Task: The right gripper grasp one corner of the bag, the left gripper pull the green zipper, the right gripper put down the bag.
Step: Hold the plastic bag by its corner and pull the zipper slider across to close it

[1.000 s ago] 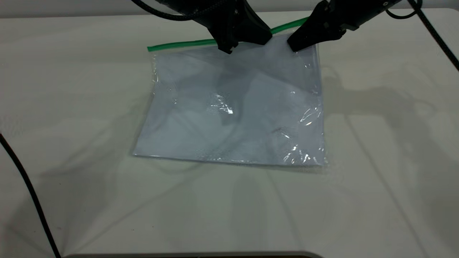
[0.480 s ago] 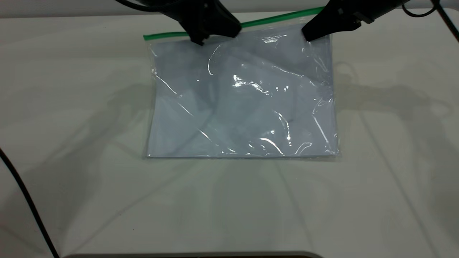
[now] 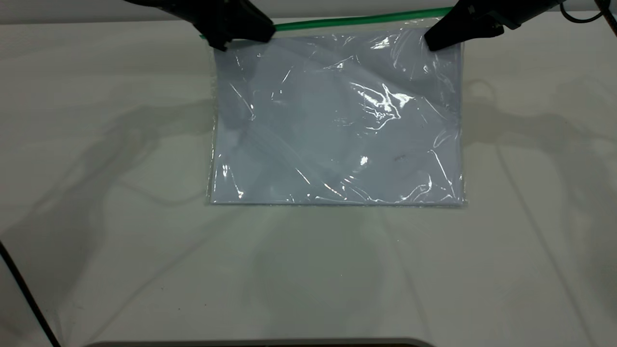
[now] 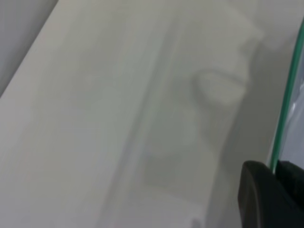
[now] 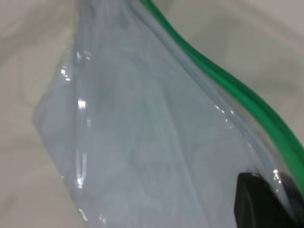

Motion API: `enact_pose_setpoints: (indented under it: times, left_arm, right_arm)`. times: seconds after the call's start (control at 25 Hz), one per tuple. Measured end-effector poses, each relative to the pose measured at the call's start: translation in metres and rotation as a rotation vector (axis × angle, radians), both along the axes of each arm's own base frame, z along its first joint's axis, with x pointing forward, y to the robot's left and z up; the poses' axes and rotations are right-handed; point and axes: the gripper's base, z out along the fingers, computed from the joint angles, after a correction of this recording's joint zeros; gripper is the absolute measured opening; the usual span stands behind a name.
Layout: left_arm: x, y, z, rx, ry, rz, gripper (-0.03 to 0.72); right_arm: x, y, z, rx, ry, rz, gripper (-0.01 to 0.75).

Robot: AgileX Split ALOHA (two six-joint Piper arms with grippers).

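Note:
The bag [image 3: 337, 120], a clear pouch with white paper inside, hangs lifted by its top edge, its lower edge touching the table. The green zipper [image 3: 356, 20] runs along that top edge. My left gripper [image 3: 222, 41] is shut on the zipper at the bag's top left corner; the slider tab is hidden in the jaws. In the left wrist view the green strip [image 4: 285, 99] runs into the black fingers [image 4: 259, 199]. My right gripper [image 3: 434, 42] is shut on the bag's top right corner. The right wrist view shows the pouch [image 5: 142, 142], the green strip [image 5: 223, 80] and two black fingers [image 5: 256, 204].
The white cloth-covered table [image 3: 96, 217] lies all round the bag. A black cable [image 3: 24, 289] runs along the left front edge. The table's back edge [image 3: 72, 21] is just behind the grippers.
My left gripper has slid left along the green zipper, from near the middle to the left corner. The right gripper has moved right, and the bag has been pulled taut and squarer.

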Motion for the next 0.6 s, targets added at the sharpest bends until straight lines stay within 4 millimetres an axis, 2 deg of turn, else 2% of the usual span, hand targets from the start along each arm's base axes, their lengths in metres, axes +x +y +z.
enact_pose_setpoints:
  times: [0.12,0.6]
  left_arm:
    - [0.001,0.01,-0.001,0.013,0.016,0.004,0.053]
    - [0.001,0.027,-0.006,0.074,0.047,0.013,0.053]
  right_arm:
    - [0.001,-0.001,-0.001,-0.007,0.004,-0.013,0.034]
    - [0.001,-0.005,-0.003,-0.04,0.015,-0.041,0.034]
